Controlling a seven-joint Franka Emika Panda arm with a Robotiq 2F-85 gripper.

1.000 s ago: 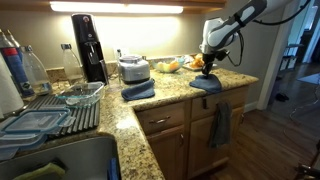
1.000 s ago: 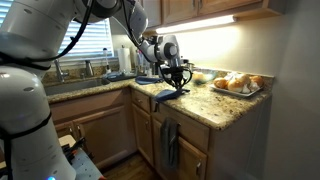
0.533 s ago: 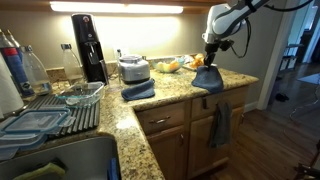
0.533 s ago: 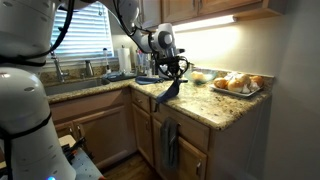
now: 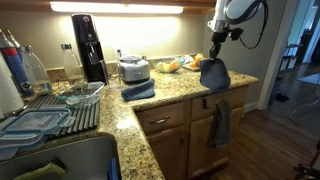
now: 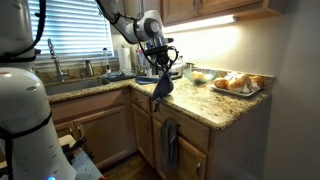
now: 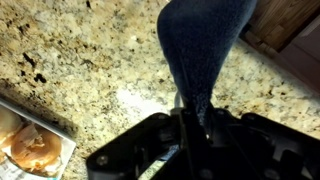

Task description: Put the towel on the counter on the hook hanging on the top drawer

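Exterior view: gripper was up over the right end of the granite surface, clamped on the top of the slate-blue towel. The towel hung straight down in a bunch, its low end near the surface's front edge. A grey-green towel hung on the cabinet front below, by the top drawer. I couldn't make out the hook itself. A folded blue towel lay further back on the surface, well apart.

Other exterior view: gripper pointed down, with the towel dangling from it over the surface. I couldn't tell whether the tip touched the granite. A tray of food sat off to the side, and the grey-green towel was below the edge.

Wrist view: gripper fingers were narrow, pinching the towel, which filled the middle of the frame over speckled granite. The tray corner was at the frame's edge.
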